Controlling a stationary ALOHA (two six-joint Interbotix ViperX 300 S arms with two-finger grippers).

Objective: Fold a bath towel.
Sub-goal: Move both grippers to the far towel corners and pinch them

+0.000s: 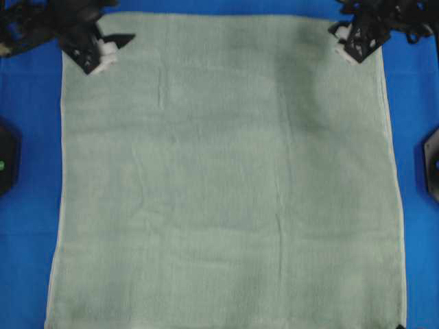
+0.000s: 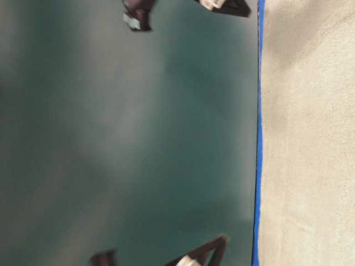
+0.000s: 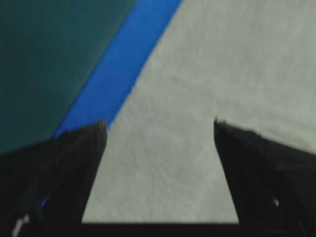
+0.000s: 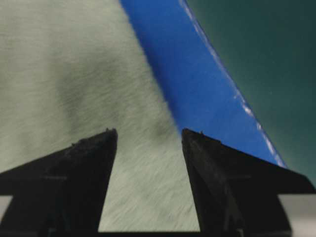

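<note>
The bath towel point(image 1: 226, 178) is pale sage green and lies spread flat, covering most of the overhead view. My left gripper point(image 1: 104, 49) is over its far left corner, and my right gripper point(image 1: 351, 41) is over its far right corner. In the left wrist view the left gripper point(image 3: 159, 126) stands open, with only flat towel point(image 3: 163, 168) showing between its black fingers. The right gripper point(image 4: 149, 132) is open too in the right wrist view, above the towel point(image 4: 74, 74) close to its edge. Neither gripper holds anything.
A bright blue cloth point(image 1: 27, 226) lies under the towel and shows as a border on the left, right and far sides. Black arm bases sit at the left edge point(image 1: 7, 164) and right edge point(image 1: 432, 168). A dark green surface point(image 4: 266, 59) lies beyond the blue border.
</note>
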